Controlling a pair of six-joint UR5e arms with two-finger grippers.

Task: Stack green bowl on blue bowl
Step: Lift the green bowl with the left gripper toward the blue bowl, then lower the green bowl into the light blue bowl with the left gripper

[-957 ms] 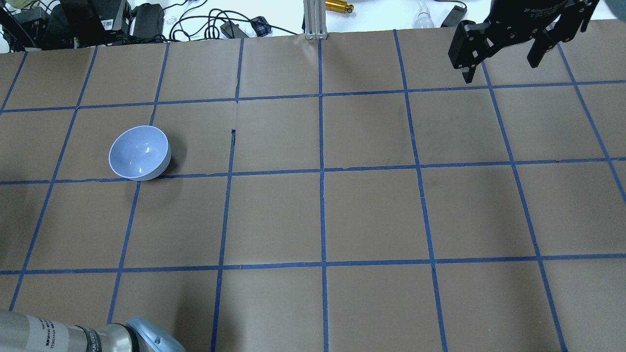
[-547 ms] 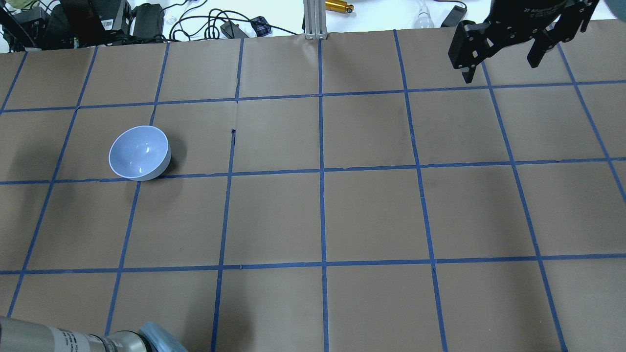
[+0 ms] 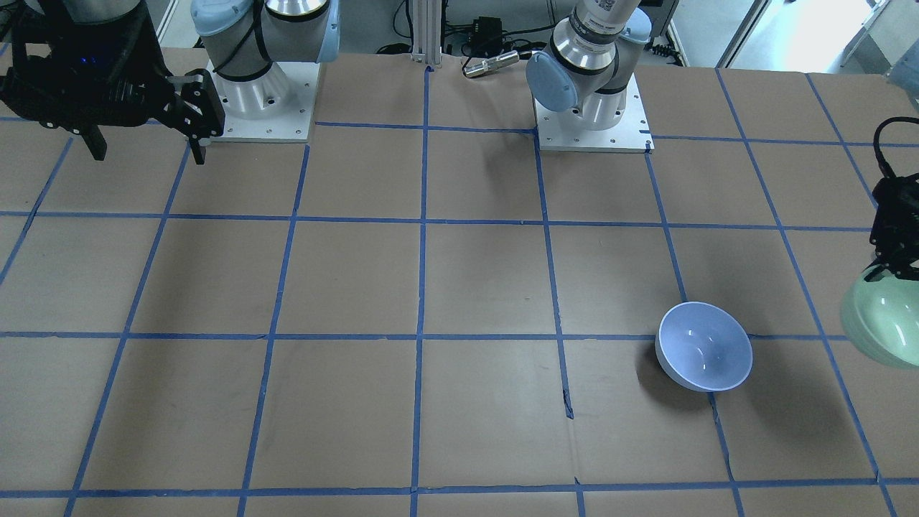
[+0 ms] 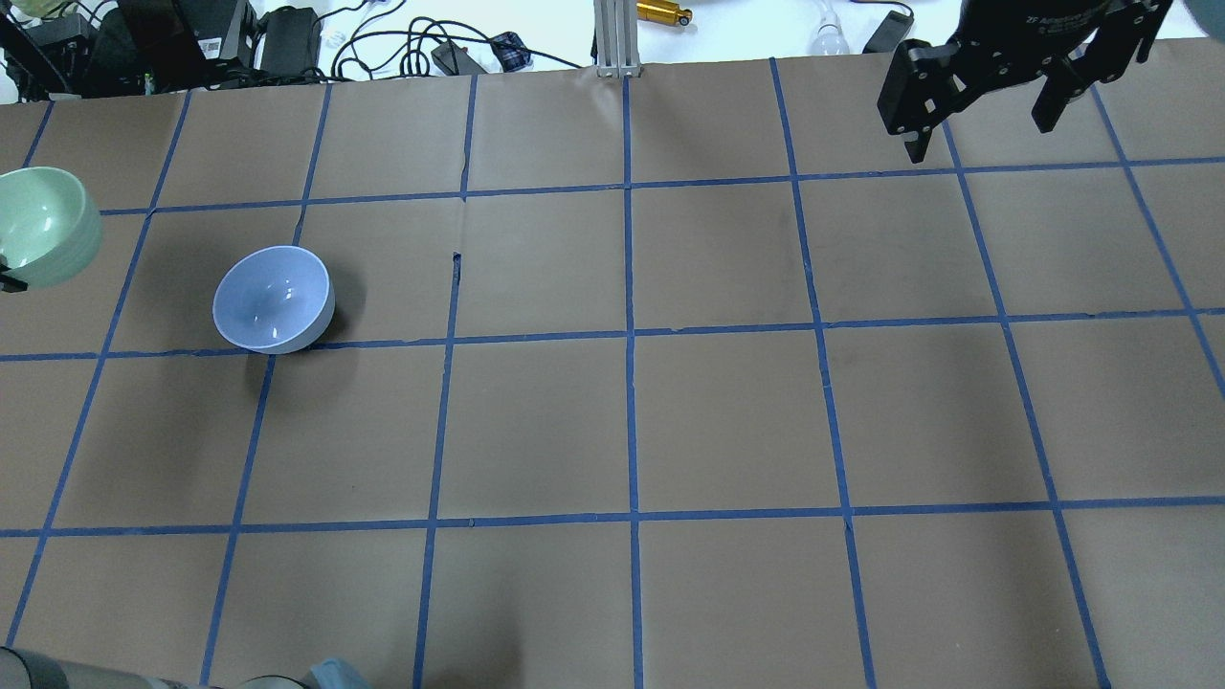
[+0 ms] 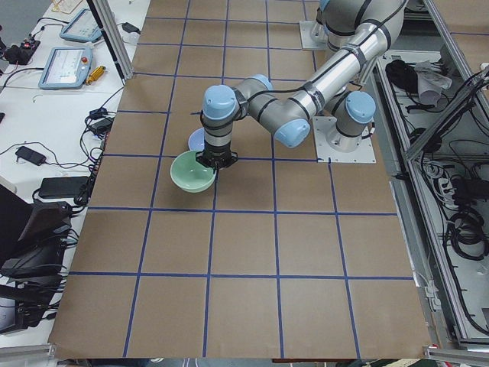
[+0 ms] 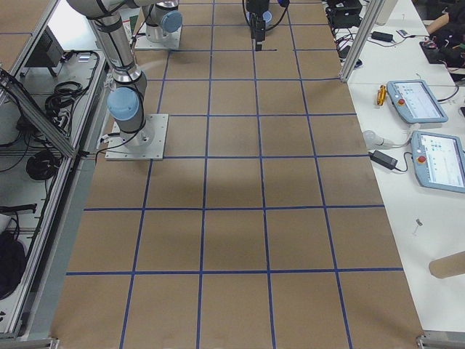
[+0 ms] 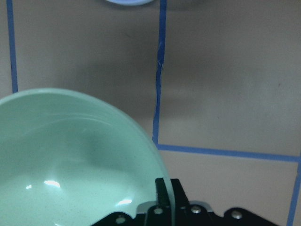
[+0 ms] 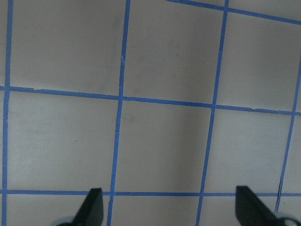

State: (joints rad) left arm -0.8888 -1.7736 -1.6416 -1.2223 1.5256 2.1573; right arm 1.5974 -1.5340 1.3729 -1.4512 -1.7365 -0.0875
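Front view crops the green bowl (image 3: 882,327) at 3 o'clock; left wrist view crops the blue bowl (image 7: 128,1) at 12.

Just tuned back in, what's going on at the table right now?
The left gripper holds the green bowl by its rim, jaws closed on the edge, apparently lifted off the table. The blue bowl sits upright and empty on the table beside it, apart from the green one, so the stack is not yet made. The right gripper hangs open over the other end of the table, holding nothing.
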